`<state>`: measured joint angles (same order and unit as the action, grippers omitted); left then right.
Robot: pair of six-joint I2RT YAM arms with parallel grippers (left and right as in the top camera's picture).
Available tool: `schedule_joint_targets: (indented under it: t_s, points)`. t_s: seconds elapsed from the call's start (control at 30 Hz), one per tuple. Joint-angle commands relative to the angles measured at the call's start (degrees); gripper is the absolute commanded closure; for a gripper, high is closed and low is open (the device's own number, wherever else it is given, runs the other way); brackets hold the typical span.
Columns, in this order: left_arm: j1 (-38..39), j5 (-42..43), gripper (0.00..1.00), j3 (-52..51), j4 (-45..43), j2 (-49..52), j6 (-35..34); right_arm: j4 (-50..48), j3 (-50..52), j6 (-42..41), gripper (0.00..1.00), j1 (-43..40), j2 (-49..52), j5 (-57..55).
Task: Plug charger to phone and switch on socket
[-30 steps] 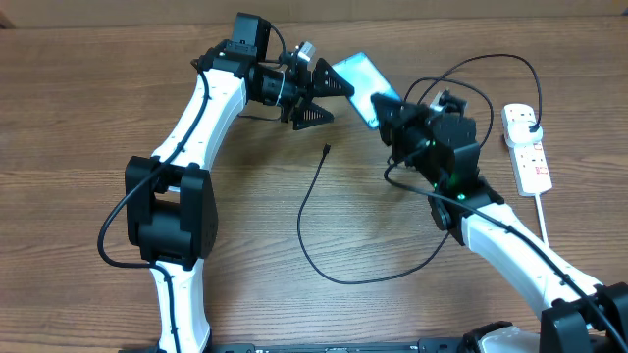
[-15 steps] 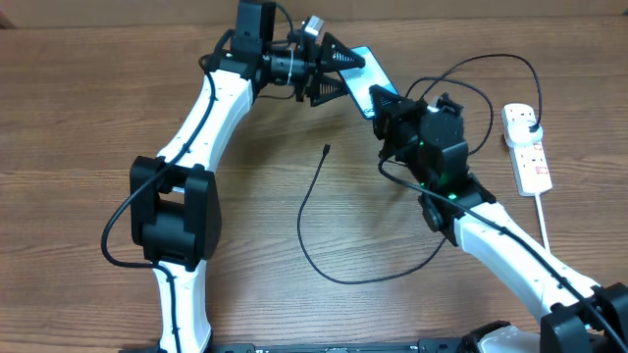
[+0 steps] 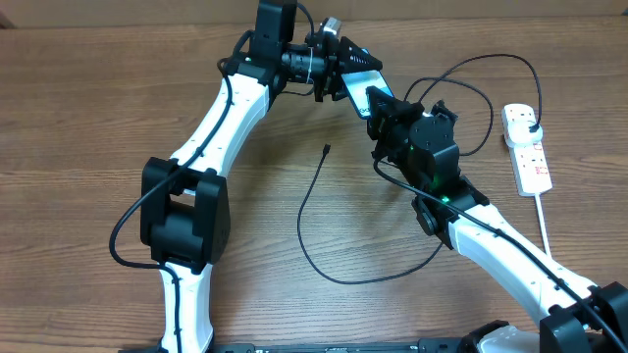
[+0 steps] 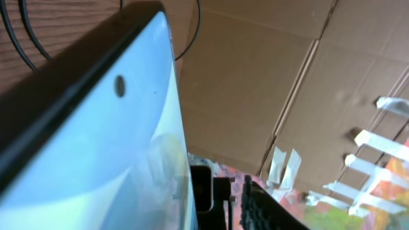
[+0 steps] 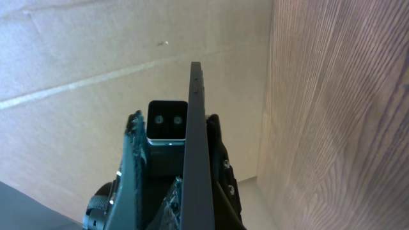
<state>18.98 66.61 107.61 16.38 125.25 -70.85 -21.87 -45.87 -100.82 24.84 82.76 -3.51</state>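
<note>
Over the far middle of the tabletop (image 3: 118, 118), the phone (image 3: 363, 84) is lifted off the wood and tilted, with its lit blue screen turned up and to the left. Your right fingers (image 3: 382, 104) hold it by its near right end. Your left fingers (image 3: 350, 57) are partly open, one on each side of the phone's far left end. In the right wrist view the phone (image 5: 198, 147) shows edge-on with a left finger on either side, and I cannot tell whether either one touches it. Your left wrist camera is so close that the screen (image 4: 96, 160) fills the lower left of its view.

The charger (image 3: 300, 221) lies loose on the tabletop. Its small tip (image 3: 326, 149) rests on the near side of the phone, apart from it and clear of both arms. The cable loops nearer, passes under your right arm and runs out to the right. Its white plug (image 3: 531, 120) sits in the far end of the socket (image 3: 530, 162), which lies at the right, well apart from the phone.
</note>
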Motion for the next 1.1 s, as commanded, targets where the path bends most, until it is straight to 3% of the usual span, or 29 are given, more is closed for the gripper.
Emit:
schedule_joint_targets:
  t_s: [0.0, 0.4, 0.7, 0.83, 0.97, 1.07]
  points:
    - [0.7, -3.7, 0.67, 0.5, -0.2, -0.1, -1.0, -1.2, -2.7, -1.2, 0.96, 0.0, -1.0, -1.0]
    - [1.2, -10.2, 0.73, 0.5, -0.2, -0.1, -1.3, -2.2, -2.6, -1.9, 0.96, 0.0, 3.5, -2.4]
    - [1.2, -11.6, 0.89, 0.5, 0.1, -0.1, -1.2, -3.9, -2.6, -4.2, 0.96, -0.2, 3.5, -2.9]
    - [1.2, -11.6, 0.89, 0.5, 0.1, -0.1, -1.2, -4.0, -2.6, -4.2, 0.96, -0.2, 3.5, -2.9]
    - [1.2, -11.6, 0.96, 0.5, 0.1, -0.1, -1.2, -4.0, -2.6, -4.2, 0.96, -0.2, 3.5, -2.9]
    - [1.2, -12.0, 0.96, 0.5, 0.1, -0.1, -1.2, -4.0, -2.6, -4.2, 0.94, -0.2, 3.5, -2.9]
